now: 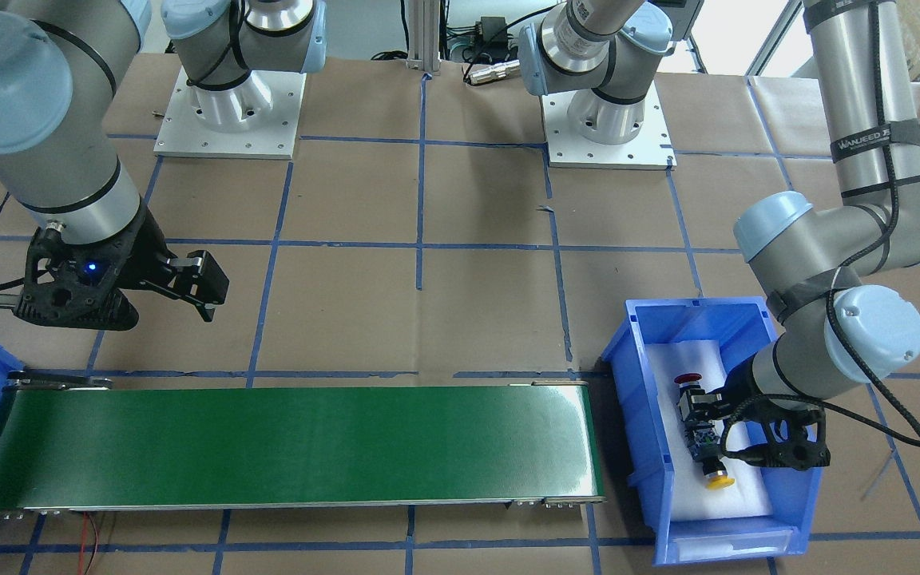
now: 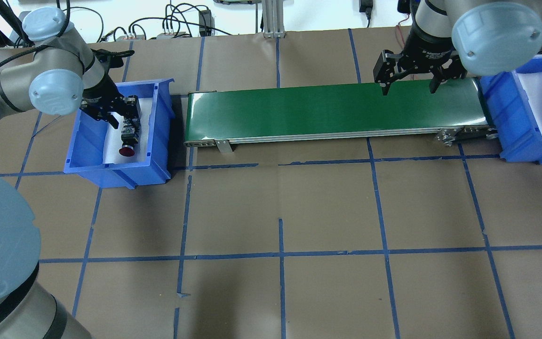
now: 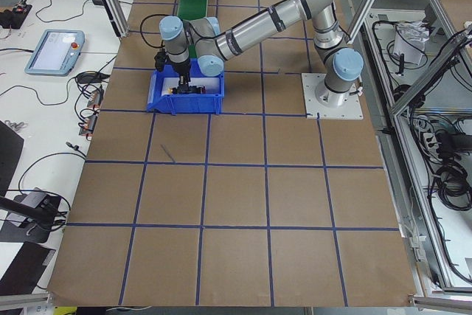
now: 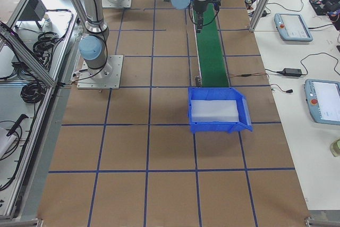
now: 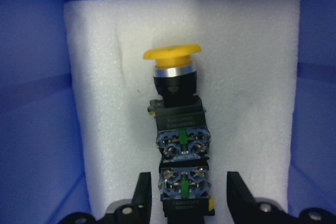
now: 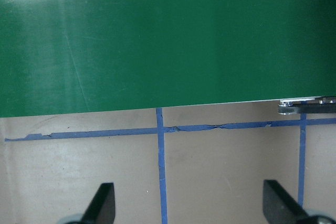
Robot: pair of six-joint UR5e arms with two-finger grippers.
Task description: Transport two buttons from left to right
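Observation:
Two buttons lie end to end on white foam in the left blue bin (image 1: 634,343). The yellow button (image 5: 172,56) points away from the robot and also shows in the front-facing view (image 1: 719,480). The red button (image 1: 684,378) points toward the robot and also shows in the overhead view (image 2: 126,151). My left gripper (image 5: 186,200) is open and low over the pair, its fingers on either side of a grey contact block without gripping it. My right gripper (image 2: 407,84) is open and empty above the right end of the green conveyor (image 2: 337,108).
The right blue bin (image 2: 530,127) with a white foam liner stands at the conveyor's right end. The conveyor (image 1: 284,447) runs between the two bins. The table is brown paper with blue tape lines. Both arm bases (image 1: 228,112) stand at the robot's edge.

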